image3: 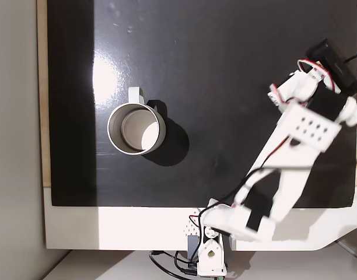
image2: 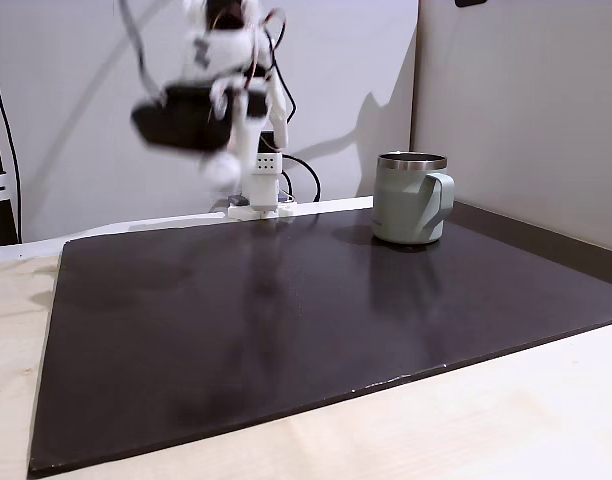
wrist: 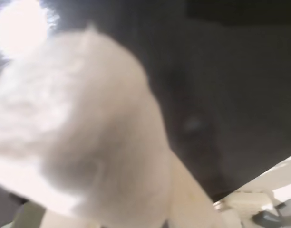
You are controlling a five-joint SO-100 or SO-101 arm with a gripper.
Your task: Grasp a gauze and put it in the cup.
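A: Gauze (wrist: 74, 128) first. Wrist view has it huge and out of focus, a soft white fuzzy lump with a rounded top, right up against the lens. Fibres look woolly, edges blurred.

B: Held?

A: Looks so. In a fixed view the gauze (image2: 222, 168) is a small white blob at the tip of the pincer (image2: 224, 160), hanging well above the black mat (image2: 286, 330). Motion blur there, so I can't see the fingers themselves. I'd call the pincer closed on the gauze, but how wide the gap is, cannot tell.

B: Cup?

A: Green cup (image2: 412, 197) with a silver rim, handle facing right in that view, standing upright on the mat well to the right of the pincer and lower. From above the cup (image3: 136, 129) is an open circle, nothing white inside, handle at its top left; pincer end of the white arm (image3: 301, 131) is far to the right of it, near the mat's right edge.

B: Gauze from above?

A: White bit at the arm's tip, cannot tell for sure.
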